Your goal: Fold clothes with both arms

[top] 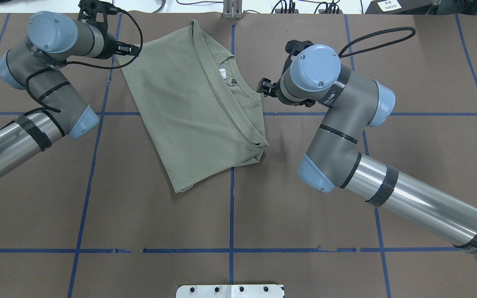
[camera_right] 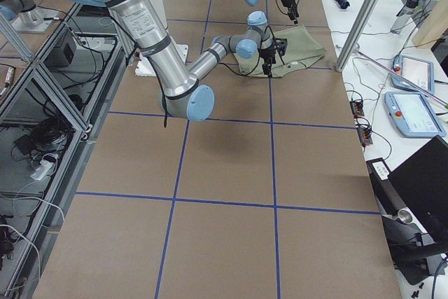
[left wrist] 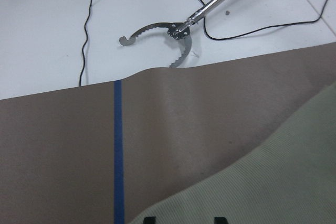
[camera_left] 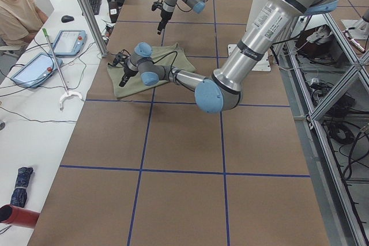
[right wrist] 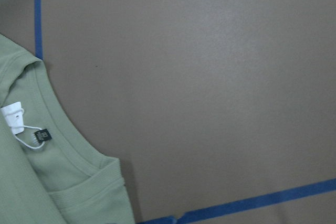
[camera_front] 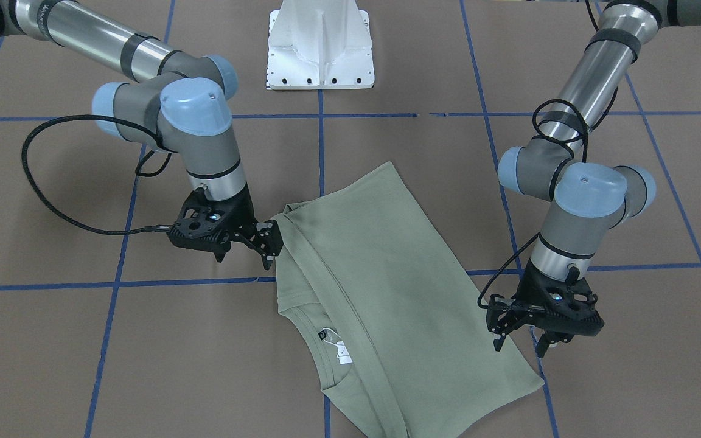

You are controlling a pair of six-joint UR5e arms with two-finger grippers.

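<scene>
Seen from over the robot's shoulders, with 12 o'clock pointing away from it, the white pedestal base (top: 230, 291) sits at the near edge of the brown counter (top: 139, 215), which is crossed by blue tape lines (top: 231, 215). In the far half lies the green shirt (top: 189, 111), folded into a long slanted panel running from 5 to 11 o'clock, flat on the counter. Its neckline opens toward 1 o'clock, showing the black neck label (right wrist: 44, 136) and white tag (right wrist: 13, 119). At 3 o'clock of the shirt the right gripper (camera_front: 245, 258) hangs just beside the folded shoulder edge, fingers spread wide with nothing between them. Farthest, at 10 o'clock, the left gripper (camera_front: 519, 347) hovers over the shirt's corner, its fingers (left wrist: 149, 219) also apart and empty. Past the counter's far edge a metal grabber tool (left wrist: 176, 32) lies on a white surface.
</scene>
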